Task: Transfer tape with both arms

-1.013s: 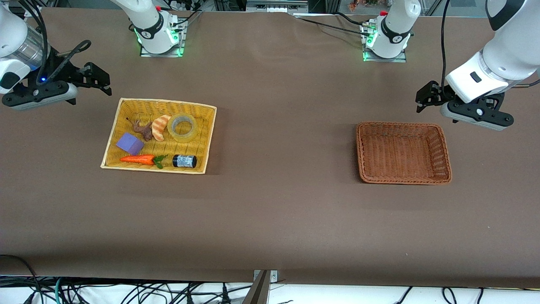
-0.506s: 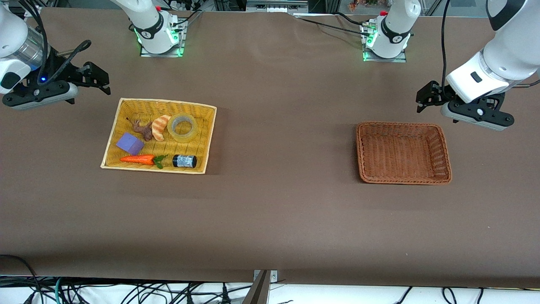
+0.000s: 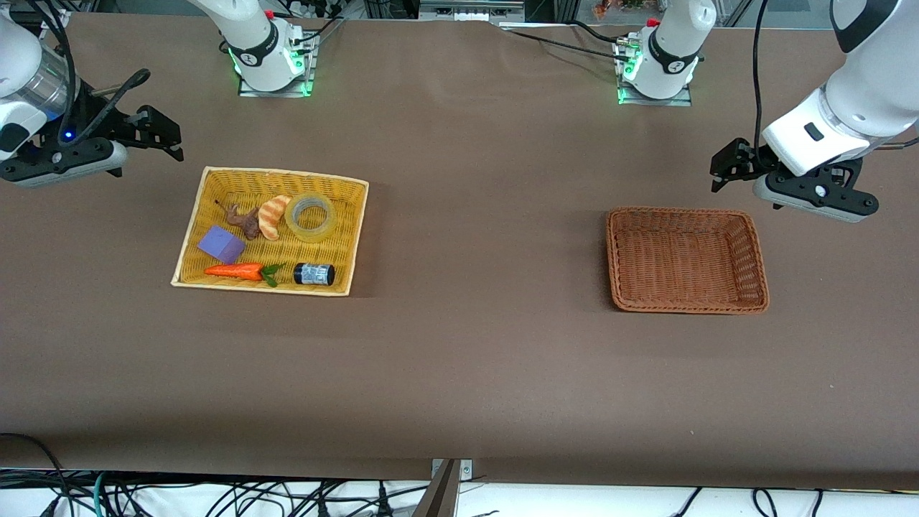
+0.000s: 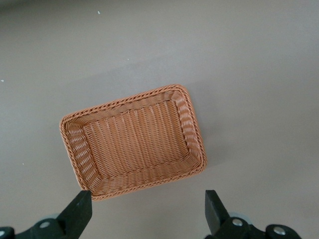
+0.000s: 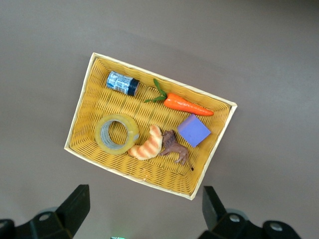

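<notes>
The tape point(image 3: 310, 231), a yellowish clear ring with a grey core, lies flat in the yellow basket point(image 3: 280, 174) near its corner toward the robot bases. It also shows in the right wrist view point(image 5: 133, 135). My right gripper point(image 3: 164, 133) is open and empty in the air, over the bare table beside that basket, at the right arm's end; its own view shows the jaws wide apart point(image 5: 144, 199). My left gripper point(image 3: 729, 165) is open and empty, over the table just beside the brown basket point(image 3: 686, 212); its jaws stand wide apart point(image 4: 147, 204).
The yellow basket also holds a striped bread toy point(image 3: 273, 215), a brown animal figure point(image 3: 244, 221), a purple cube point(image 3: 221, 244), a carrot point(image 3: 235, 271) and a small black jar point(image 3: 314, 273). The brown basket point(image 4: 124, 102) holds nothing. Bare brown table lies between the baskets.
Both grippers have shifted only very slightly, the right one a touch toward the right arm's end. Nothing in the baskets has moved.
</notes>
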`<state>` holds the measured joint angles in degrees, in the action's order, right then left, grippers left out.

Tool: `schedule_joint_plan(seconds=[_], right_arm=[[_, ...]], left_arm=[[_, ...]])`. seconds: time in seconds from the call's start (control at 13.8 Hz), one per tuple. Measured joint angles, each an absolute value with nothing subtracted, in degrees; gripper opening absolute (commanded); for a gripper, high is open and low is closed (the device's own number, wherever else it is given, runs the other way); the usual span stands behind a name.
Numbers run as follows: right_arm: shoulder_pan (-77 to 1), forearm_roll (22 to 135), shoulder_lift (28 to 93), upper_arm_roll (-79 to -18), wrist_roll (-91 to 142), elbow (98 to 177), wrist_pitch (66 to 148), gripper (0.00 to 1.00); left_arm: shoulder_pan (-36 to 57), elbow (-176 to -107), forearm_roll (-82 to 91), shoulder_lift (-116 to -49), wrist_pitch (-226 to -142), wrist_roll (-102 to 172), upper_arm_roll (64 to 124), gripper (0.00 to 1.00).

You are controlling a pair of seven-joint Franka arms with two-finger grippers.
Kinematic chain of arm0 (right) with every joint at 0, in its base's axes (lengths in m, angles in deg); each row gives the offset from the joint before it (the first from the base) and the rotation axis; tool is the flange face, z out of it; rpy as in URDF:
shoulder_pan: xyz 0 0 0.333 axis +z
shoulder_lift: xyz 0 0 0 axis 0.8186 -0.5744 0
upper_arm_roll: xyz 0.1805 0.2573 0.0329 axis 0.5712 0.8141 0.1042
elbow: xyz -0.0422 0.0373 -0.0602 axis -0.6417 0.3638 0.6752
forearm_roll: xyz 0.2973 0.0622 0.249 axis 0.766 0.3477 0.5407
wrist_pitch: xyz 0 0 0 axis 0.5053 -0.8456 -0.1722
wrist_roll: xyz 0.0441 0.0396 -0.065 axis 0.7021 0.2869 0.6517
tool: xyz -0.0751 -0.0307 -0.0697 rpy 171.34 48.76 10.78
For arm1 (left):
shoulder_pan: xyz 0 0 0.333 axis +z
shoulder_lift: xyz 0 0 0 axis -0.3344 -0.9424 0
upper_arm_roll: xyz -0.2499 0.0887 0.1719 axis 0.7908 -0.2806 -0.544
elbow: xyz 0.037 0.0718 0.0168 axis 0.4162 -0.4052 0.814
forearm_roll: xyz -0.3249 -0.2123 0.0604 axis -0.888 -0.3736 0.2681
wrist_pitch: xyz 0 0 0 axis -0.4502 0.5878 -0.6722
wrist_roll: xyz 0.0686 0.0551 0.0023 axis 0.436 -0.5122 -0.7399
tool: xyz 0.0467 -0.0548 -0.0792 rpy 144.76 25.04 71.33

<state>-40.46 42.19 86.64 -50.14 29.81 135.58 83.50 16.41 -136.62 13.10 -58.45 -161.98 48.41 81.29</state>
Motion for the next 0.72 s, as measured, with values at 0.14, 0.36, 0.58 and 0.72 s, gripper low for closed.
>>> schedule_joint_plan(seconds=[0.14,0.36,0.58,0.72], right_arm=[[-40.5,42.2,86.6,-50.1,29.8,135.6,83.4,1.00],[-40.5,42.1,86.6,-50.1,29.8,135.6,83.4,1.00],[-40.5,42.1,86.6,-50.1,29.8,135.6,83.4,1.00],[-40.5,42.0,86.6,-50.1,29.8,135.6,83.5,1.00]], left_arm=[[16.7,-136.6,13.1,-58.6,-162.0,48.4,81.1,1.00],[17.5,-136.6,13.1,-59.1,-162.0,48.4,80.8,1.00],[17.7,-136.6,13.1,-59.4,-162.0,48.4,80.8,1.00],[17.7,-136.6,13.1,-59.4,-162.0,48.4,80.8,1.00]])
